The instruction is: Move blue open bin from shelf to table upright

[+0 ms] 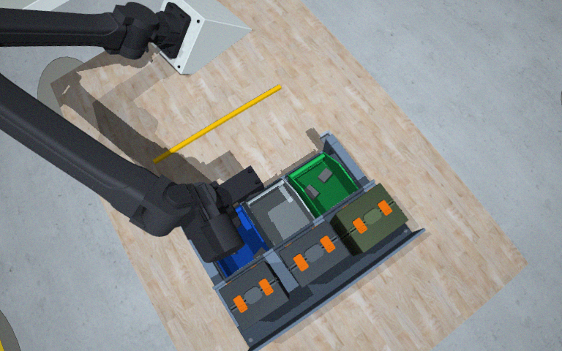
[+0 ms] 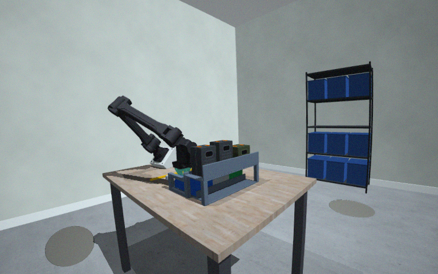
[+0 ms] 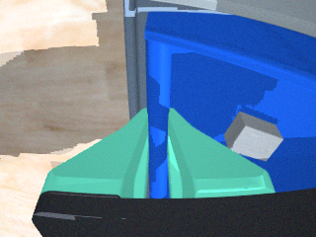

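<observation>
The blue open bin (image 1: 253,238) (image 2: 179,184) (image 3: 197,94) is showing a grey block (image 3: 255,139) inside. The gripper (image 2: 182,170) (image 3: 158,118) is closing narrowly around the bin's rim, grasping it.

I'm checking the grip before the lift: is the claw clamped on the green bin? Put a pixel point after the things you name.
No, the fingers of the claw (image 3: 159,153) pinch the wall of the blue bin (image 1: 255,233) (image 3: 207,74).

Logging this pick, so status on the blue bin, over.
Gripper shut on blue bin's wall. Bin on shelf, gray part inside. Gray bin right alongside.
</observation>
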